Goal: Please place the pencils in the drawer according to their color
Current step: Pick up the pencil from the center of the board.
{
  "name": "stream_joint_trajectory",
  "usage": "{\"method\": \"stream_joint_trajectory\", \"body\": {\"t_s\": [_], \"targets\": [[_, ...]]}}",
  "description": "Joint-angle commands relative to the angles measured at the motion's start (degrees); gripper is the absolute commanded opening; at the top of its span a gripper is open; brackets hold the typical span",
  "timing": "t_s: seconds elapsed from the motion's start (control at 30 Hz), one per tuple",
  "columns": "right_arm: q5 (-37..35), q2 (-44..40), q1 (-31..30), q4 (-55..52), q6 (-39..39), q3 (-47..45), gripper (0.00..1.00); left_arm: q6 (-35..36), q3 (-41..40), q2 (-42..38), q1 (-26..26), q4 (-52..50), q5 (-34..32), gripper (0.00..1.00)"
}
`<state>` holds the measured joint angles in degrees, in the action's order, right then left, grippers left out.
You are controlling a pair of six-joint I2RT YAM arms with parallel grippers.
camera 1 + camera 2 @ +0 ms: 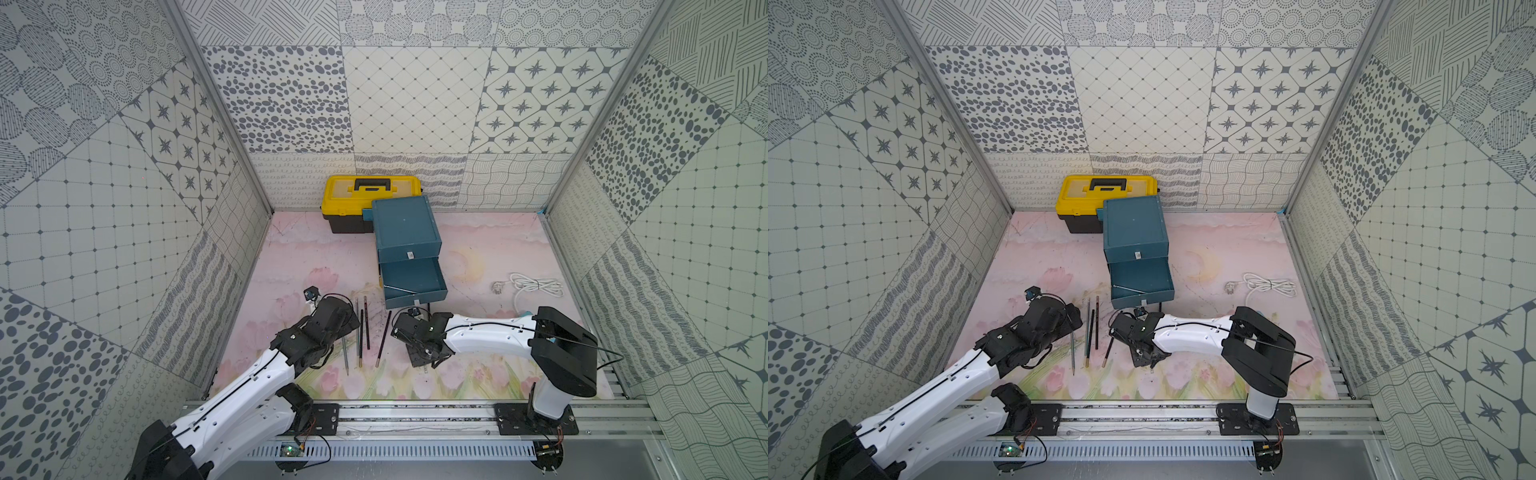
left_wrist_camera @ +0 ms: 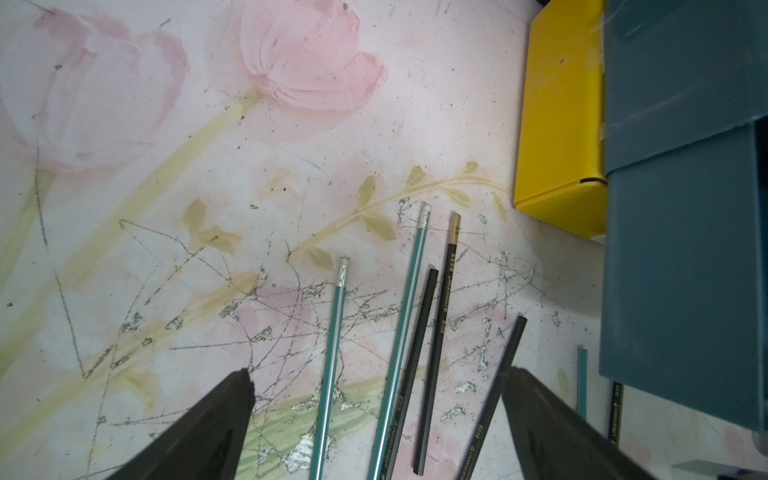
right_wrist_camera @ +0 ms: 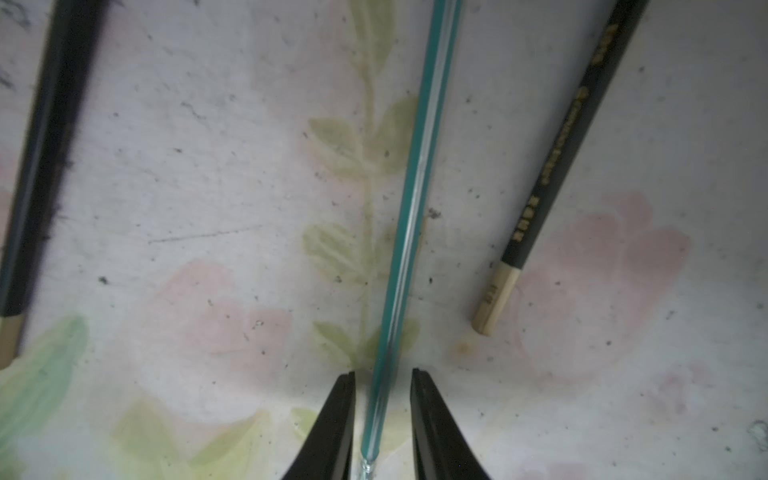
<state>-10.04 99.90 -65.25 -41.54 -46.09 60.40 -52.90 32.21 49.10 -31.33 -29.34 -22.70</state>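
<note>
Left pincer (image 2: 378, 372) wide open above pencils (image 2: 439, 328), right pincer (image 3: 383, 374) narrowly astride teal pencil (image 3: 415, 187), gaps either side

White glossy shells cover the left arm (image 1: 249, 386) and right arm (image 1: 486, 334); joints are black, thin black cables run along them (looping at the wrists), fingers (image 2: 199, 440) black, tapered.

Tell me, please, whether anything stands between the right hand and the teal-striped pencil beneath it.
Nothing visible does. In the right wrist view the teal-striped pencil runs straight between the right hand and its fingers, with a thin gap on either side; the nearest dark pencil lies well clear.
</note>
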Motion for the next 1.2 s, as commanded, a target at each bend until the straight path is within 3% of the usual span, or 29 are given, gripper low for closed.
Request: {"method": "stream_joint_trajectory", "body": {"t_s": [0.0,0.23,0.67,1.17], "targets": [[0.8,1.5,0.5,1.7,-0.5,0.1,0.29,-0.6,-0.1,0.1,0.2,1.0,0.0,0.99],[1.9,3.1,0.7,1.7,-0.3,-0.3,0.23,-0.7,-0.2,0.3,0.2,1.0,0.1,0.99],[6.3,1.0,0.7,-1.0,0.5,-3.4,0.0,-0.7,0.0,0.3,0.2,1.0,0.0,0.99],[6.4,-4.6,0.6,-1.8,12.8,-2.9,0.0,-0.6,0.2,0.2,0.2,0.8,-0.3,0.99]]}}
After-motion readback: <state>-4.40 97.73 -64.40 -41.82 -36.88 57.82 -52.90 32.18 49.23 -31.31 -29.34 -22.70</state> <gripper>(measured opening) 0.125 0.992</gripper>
